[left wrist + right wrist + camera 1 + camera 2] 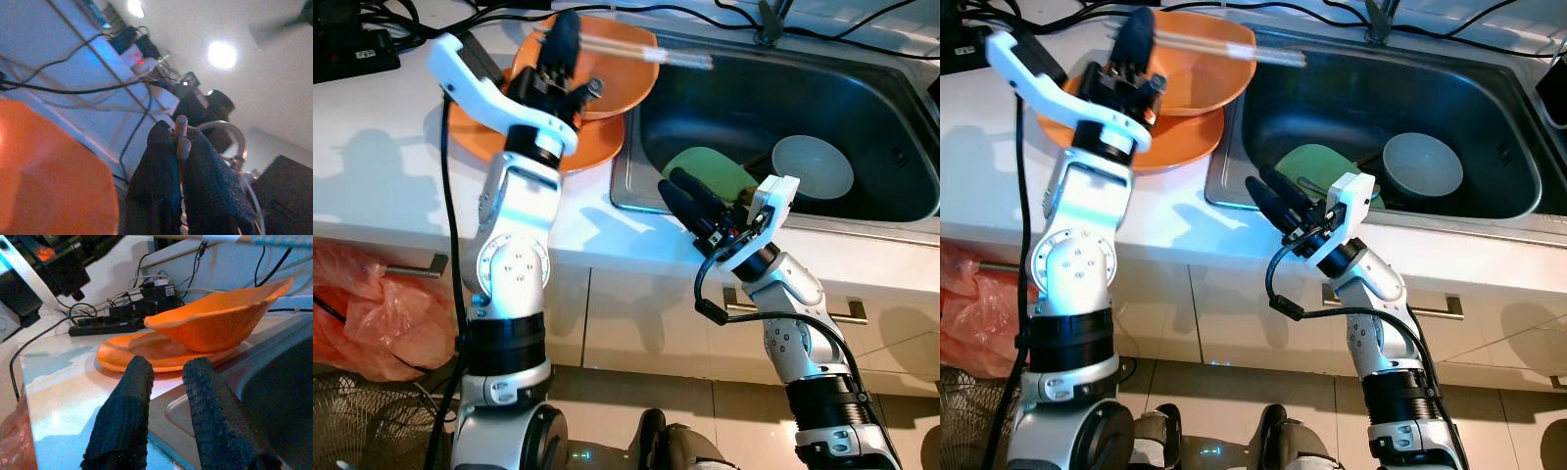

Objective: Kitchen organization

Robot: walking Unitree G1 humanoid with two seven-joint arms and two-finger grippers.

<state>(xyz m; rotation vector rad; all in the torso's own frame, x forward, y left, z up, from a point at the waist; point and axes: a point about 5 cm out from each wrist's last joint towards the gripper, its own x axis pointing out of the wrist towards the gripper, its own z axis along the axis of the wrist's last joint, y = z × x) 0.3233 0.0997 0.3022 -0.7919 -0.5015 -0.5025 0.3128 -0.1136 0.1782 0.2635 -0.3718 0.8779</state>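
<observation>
While the head camera looked down over the white counter (382, 166), the left gripper (560, 44) was raised above an orange bowl (607, 73) that sat on an orange plate (587, 147) just beside the sink (862, 108), and its fingers were clamped on a pair of chopsticks (646, 51) whose tips reached out over the basin. Down in that basin lay a green plate (705, 168) and, beside it, a white bowl (813, 166), so the sink was not yet emptied. The right gripper (690, 201) hovered at the sink's near rim with its jaws a little apart and nothing between them. A red plastic bag (372, 313) hung below the counter on the robot's left. From the right eye the same layout showed, the chopsticks crossing from the orange bowl toward the sink. Along the left wrist, the two black fingers (210, 181) were closed on the pale wooden chopstick ends, with the orange bowl's rim close by and cables (73, 90) strung along the wall behind. Along the right wrist, the two fingers (127, 416) stood parted and empty, pointing across the counter at the stacked orange bowl and plate, a power strip (98, 325) lying beyond them. By my judgement the job was partway: the orange ware was stacked on the counter, the chopsticks were in hand and needed a place, and the two dishes in the sink were left to deal with.
</observation>
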